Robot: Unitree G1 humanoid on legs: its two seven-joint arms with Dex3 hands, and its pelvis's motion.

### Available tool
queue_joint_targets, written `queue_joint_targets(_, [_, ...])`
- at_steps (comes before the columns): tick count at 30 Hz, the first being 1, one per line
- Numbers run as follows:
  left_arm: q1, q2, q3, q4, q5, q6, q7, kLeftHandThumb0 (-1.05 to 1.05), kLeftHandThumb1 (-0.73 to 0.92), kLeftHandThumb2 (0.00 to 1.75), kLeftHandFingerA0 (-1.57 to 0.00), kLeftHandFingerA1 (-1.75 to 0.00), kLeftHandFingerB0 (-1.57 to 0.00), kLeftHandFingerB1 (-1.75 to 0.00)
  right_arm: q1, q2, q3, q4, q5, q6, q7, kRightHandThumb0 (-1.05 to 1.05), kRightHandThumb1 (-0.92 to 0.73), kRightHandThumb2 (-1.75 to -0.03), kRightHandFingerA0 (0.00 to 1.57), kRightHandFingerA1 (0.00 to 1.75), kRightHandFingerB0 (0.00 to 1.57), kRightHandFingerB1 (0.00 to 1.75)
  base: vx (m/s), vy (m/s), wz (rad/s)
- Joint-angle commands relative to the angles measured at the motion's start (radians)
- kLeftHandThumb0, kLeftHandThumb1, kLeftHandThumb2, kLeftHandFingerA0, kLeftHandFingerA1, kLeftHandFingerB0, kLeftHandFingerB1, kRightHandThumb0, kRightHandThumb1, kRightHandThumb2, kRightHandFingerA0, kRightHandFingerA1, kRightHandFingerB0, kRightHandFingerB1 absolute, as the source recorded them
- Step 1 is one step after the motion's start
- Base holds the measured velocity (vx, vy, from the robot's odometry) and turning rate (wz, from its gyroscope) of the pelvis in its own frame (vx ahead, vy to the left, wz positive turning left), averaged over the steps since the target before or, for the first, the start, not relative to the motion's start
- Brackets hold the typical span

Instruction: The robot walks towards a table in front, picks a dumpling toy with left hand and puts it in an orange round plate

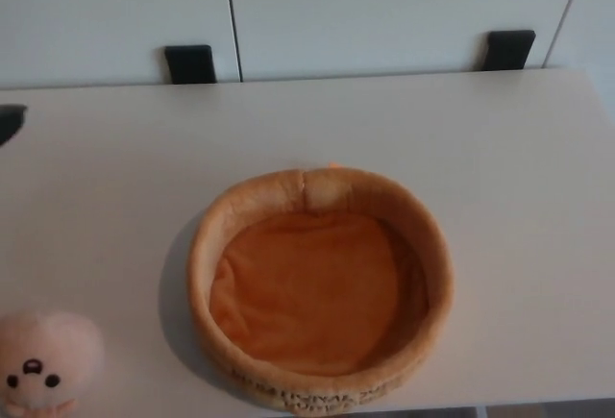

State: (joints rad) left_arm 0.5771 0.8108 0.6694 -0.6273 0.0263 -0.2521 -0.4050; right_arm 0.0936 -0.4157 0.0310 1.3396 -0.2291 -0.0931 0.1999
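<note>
Pale pink plush dumpling toy with a small face [43,362] sits at the white surface's [500,168] front-left corner, left of the round orange fabric plate [320,288], apart from it. Plate empty. Only a dark tip [10,122] shows at the left edge, so the state of either hand cannot be told.

Plate [320,288] is coloured orange inside, with a tan-orange plush rim marked by dark lettering at the front. Dumpling toy [43,365] is seen as pale pink with black dot eyes. Table [500,159] is plain white. Cabinet panels [384,5] are white, with dark printed characters and black handles [189,62].
</note>
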Motion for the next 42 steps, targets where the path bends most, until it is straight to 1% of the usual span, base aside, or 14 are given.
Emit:
queue_joint_targets(1, [-0.093,0.074,-0.206,0.104,0.173,0.192,-0.089,-0.53,0.34,0.73,0.0,-0.28,-0.02,-0.18,0.0,-0.018,-0.012,0.006,0.007,0.0,-0.02,-0.38,-0.53,-0.87,0.73,0.64,0.53,0.55,0.0,0.0,0.0])
queue_joint_targets(4, [-0.122,0.096,-0.283,0.135,0.218,0.246,-0.11,-0.56,0.41,0.53,0.0,-0.3,-0.01,-0.25,-0.002,-0.018,-0.005,0.006,-0.001,-0.002,-0.017,-0.37,-0.52,-0.86,0.74,0.65,0.53,0.55,0.0,0.0,0.0])
queue_joint_targets(14, [-0.151,0.157,-0.457,0.193,0.339,0.376,-0.191,-0.59,0.35,0.78,0.0,-0.3,0.0,-0.18,-0.001,-0.029,-0.005,-0.005,0.004,-0.014,0.009,-0.33,-0.47,-0.84,0.71,0.65,0.49,0.54,0.0,0.0,0.0])
queue_joint_targets(17, [-0.16,0.174,-0.473,0.18,0.348,0.416,-0.218,-0.58,0.34,0.78,0.0,-0.29,0.0,-0.18,-0.005,-0.032,-0.007,-0.004,0.005,-0.012,0.008,-0.29,-0.63,-0.58,0.77,0.46,0.61,0.41,0.0,0.0,0.0])
queue_joint_targets(21, [-0.165,0.176,-0.487,0.174,0.357,0.445,-0.237,-0.69,0.4,0.54,0.0,-0.31,0.0,-0.24,0.001,-0.035,-0.011,-0.005,0.01,-0.018,0.016,-0.27,-0.63,-0.59,0.75,0.47,0.58,0.41,0.0,0.0,0.0])
queue_joint_targets(23, [-0.163,0.171,-0.497,0.183,0.39,0.426,-0.214,-0.62,0.36,0.79,0.0,-0.3,0.0,-0.17,0.001,-0.03,-0.012,-0.003,0.011,-0.014,0.013,-0.31,-0.48,-0.85,0.7,0.64,0.49,0.55,0.0,0.0,0.0])
queue_joint_targets(24, [-0.164,0.162,-0.504,0.188,0.41,0.407,-0.189,-0.62,0.37,0.79,-0.01,-0.31,0.0,-0.17,0.001,-0.028,-0.009,-0.003,0.007,-0.012,0.01,-0.29,-0.63,-0.59,0.74,0.46,0.59,0.41,0.0,0.0,0.0])
queue_joint_targets(29, [-0.176,0.07,-0.528,0.227,0.482,0.316,-0.024,-0.66,0.41,0.57,-0.12,-0.39,-0.08,-0.22,-0.001,-0.023,-0.007,-0.003,0.003,-0.013,-0.003,-0.33,-0.48,-0.85,0.72,0.65,0.49,0.55,0.0,0.0,0.0])
queue_joint_targets(31, [-0.187,0.031,-0.535,0.249,0.484,0.284,0.022,-0.65,0.44,0.75,-0.1,-0.44,-0.11,-0.18,-0.002,-0.021,-0.002,-0.004,-0.001,-0.016,-0.003,-0.33,-0.49,-0.85,0.72,0.64,0.5,0.54,0.0,0.0,0.0])
queue_joint_targets(34, [-0.22,-0.044,-0.574,0.293,0.515,0.228,0.117,-0.65,0.4,0.7,-0.13,-0.44,-0.05,-0.24,-0.007,-0.022,-0.01,-0.005,0.009,-0.023,0.011,-0.28,-0.62,-0.58,0.76,0.46,0.6,0.41,0.0,0.0,0.0])
queue_joint_targets(37, [-0.239,-0.083,-0.595,0.316,0.529,0.203,0.157,-0.62,0.4,0.7,-0.18,-0.45,-0.05,-0.27,-0.011,-0.022,-0.018,-0.004,0.017,-0.025,0.018,-0.27,-0.64,-0.59,0.73,0.46,0.6,0.41,0.0,0.0,0.0])
queue_joint_targets(38, [-0.25,-0.105,-0.611,0.331,0.533,0.188,0.176,-0.31,0.25,0.84,-0.05,-0.49,0.0,-0.49,-0.013,-0.023,-0.01,-0.005,0.007,-0.027,0.013,-0.32,-0.53,-0.89,0.68,0.63,0.49,0.55,0.0,0.0,0.0])
queue_joint_targets(39, [-0.258,-0.116,-0.621,0.339,0.537,0.183,0.185,-0.31,0.26,0.84,-0.05,-0.48,0.0,-0.49,-0.015,-0.023,-0.007,-0.006,0.004,-0.027,0.013,-0.28,-0.65,-0.6,0.72,0.45,0.6,0.41,0.0,0.0,0.0])
queue_joint_targets(42, [-0.281,-0.141,-0.652,0.368,0.56,0.167,0.206,-0.57,0.4,0.68,-0.28,-0.47,-0.07,-0.31,-0.017,-0.025,-0.005,-0.008,0.003,-0.025,0.014,-0.33,-0.5,-0.86,0.71,0.64,0.5,0.55,0.0,0.0,0.0])
